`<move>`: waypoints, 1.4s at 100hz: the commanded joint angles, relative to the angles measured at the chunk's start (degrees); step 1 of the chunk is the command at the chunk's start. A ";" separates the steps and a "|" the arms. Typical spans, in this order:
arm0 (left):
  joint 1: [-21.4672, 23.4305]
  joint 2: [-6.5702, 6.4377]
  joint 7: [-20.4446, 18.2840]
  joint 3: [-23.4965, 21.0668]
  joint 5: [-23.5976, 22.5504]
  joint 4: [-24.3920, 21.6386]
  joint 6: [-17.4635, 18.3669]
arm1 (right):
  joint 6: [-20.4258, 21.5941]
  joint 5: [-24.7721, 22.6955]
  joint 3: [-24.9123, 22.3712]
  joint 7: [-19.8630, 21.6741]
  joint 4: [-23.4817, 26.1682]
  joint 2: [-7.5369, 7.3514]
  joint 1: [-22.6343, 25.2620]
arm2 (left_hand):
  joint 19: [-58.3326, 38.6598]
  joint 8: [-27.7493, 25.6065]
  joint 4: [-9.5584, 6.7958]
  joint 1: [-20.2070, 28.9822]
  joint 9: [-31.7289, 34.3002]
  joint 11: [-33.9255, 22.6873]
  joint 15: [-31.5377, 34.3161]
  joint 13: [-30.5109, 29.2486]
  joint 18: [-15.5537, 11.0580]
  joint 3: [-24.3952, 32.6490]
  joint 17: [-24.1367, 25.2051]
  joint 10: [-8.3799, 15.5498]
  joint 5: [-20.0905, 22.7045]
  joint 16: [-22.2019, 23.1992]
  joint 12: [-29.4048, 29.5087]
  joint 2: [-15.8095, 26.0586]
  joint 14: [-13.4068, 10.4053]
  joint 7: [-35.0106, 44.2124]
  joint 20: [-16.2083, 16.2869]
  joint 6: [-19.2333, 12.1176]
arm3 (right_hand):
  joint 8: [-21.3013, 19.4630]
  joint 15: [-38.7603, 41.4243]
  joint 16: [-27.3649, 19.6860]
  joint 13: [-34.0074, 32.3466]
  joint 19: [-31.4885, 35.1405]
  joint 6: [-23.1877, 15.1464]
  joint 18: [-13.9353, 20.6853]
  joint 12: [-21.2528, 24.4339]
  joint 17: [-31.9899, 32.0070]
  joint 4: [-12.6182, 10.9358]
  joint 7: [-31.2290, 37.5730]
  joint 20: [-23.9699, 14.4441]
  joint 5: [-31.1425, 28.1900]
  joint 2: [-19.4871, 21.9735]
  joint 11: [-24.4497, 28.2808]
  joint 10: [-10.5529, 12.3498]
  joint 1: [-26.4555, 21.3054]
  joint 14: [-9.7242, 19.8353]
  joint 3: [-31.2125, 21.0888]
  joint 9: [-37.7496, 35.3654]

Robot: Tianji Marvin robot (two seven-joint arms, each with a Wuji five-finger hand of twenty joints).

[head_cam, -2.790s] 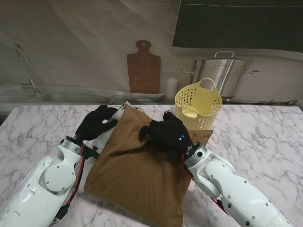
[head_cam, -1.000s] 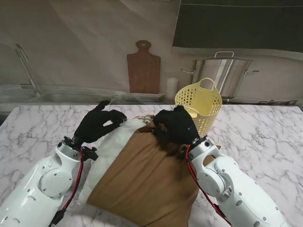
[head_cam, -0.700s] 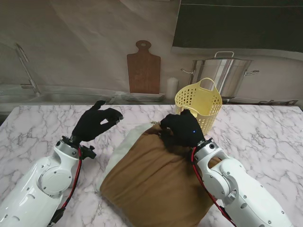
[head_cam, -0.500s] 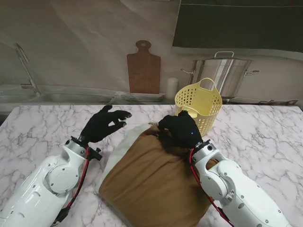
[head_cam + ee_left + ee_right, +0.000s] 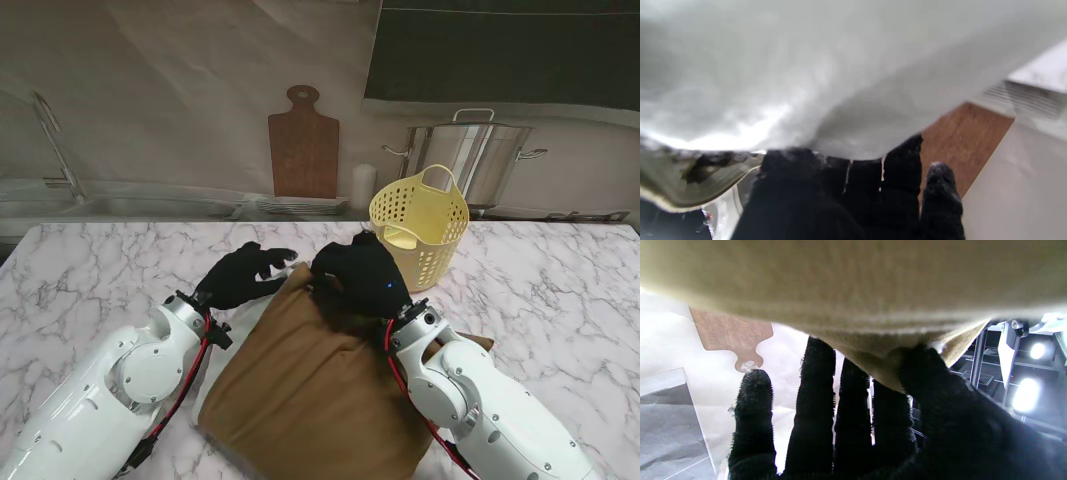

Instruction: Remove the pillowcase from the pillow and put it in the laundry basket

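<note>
Brown pillowcase (image 5: 310, 385) lying on marble table (image 5: 540, 290), near side toward me, white pillow (image 5: 262, 308) showing at far left edge. Right hand (image 5: 355, 278) partly closed on pillowcase's far edge, fabric pinched between thumb and fingers (image 5: 813, 400). Left hand (image 5: 243, 277) just beside it, fingers spread, resting at pillow; grip not confirmed. Yellow laundry basket (image 5: 420, 225) upright farther right, apart from pillowcase.

The stand view looks down at the table (image 5: 90, 260); both close wrist views share the cutting board (image 5: 960, 140).
</note>
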State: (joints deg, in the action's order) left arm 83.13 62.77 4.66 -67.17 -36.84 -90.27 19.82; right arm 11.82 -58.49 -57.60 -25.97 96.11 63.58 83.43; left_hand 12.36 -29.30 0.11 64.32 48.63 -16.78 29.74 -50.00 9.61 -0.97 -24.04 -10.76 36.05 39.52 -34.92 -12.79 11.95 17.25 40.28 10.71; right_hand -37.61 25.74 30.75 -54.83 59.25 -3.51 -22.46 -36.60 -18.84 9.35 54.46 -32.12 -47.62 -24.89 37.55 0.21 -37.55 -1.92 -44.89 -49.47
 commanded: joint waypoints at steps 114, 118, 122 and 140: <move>2.09 1.22 7.90 -4.19 -6.45 -0.22 1.57 | 4.48 3.44 3.30 5.88 -4.62 0.32 -4.90 | -79.44 -5.30 0.17 9.64 5.45 -2.86 4.93 -4.06 -1.81 3.83 -2.79 3.18 2.44 3.63 -7.01 1.91 -2.30 17.28 1.89 -7.04 | 1.29 -3.25 -1.29 2.15 -0.95 -14.36 2.91 3.98 0.92 -0.63 0.51 0.36 3.43 6.99 -2.15 3.52 0.27 3.15 7.63 1.82; 2.23 1.10 7.61 -4.41 -6.80 -0.36 1.48 | 4.72 3.04 4.02 5.93 -5.87 0.20 -5.75 | -78.43 -5.27 -0.01 9.64 3.90 -1.50 3.15 -2.61 -1.10 2.56 -1.15 3.20 1.95 2.72 -5.07 2.49 -1.95 15.59 1.73 -7.13 | 1.86 -4.35 -1.92 3.22 -1.28 -16.20 3.24 5.19 1.25 -0.82 0.03 0.70 3.90 7.49 -3.29 3.67 0.56 3.36 9.15 2.28; 2.39 0.90 6.75 -4.69 -7.06 -0.52 1.31 | 4.79 2.30 4.43 6.23 -6.79 -0.07 -6.37 | -77.09 -5.56 -0.35 9.53 1.53 -0.71 1.33 0.07 -0.28 1.24 1.19 2.38 1.66 2.09 -2.32 2.92 0.36 13.53 1.88 -7.31 | 3.42 -5.81 -2.86 4.69 -1.66 -17.67 3.47 6.70 1.69 -1.23 -1.26 1.10 5.00 7.39 -5.18 3.52 0.73 3.31 10.20 3.11; 2.39 0.40 4.58 -5.02 -7.71 -0.02 0.54 | 2.52 -1.62 1.76 14.67 -5.63 -2.08 -4.95 | -68.88 -5.26 -0.02 6.04 -6.89 3.40 -6.17 7.96 3.36 0.51 9.28 2.52 -0.36 -2.91 11.91 4.13 0.95 7.07 -0.04 -7.75 | 10.13 -13.24 -9.21 14.54 -4.74 -4.22 2.46 16.41 5.91 -6.34 -28.90 3.61 18.85 12.38 -14.62 -1.43 10.79 -0.68 15.58 14.67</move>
State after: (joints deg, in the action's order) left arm 85.50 63.46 9.75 -72.33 -44.54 -90.72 20.85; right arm 15.73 -61.17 -54.43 -13.19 89.66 63.01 76.72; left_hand 11.76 -35.21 0.31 69.70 45.28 -15.13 25.72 -44.23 11.63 0.43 -17.36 -8.28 37.70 38.15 -25.87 -11.03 12.09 26.19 41.00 3.61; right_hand -26.60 16.05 23.87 -44.11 56.38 -9.93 -19.92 -23.27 -15.13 5.15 34.10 -29.72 -32.89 -15.14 26.46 0.78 -30.89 -0.54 -32.15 -39.33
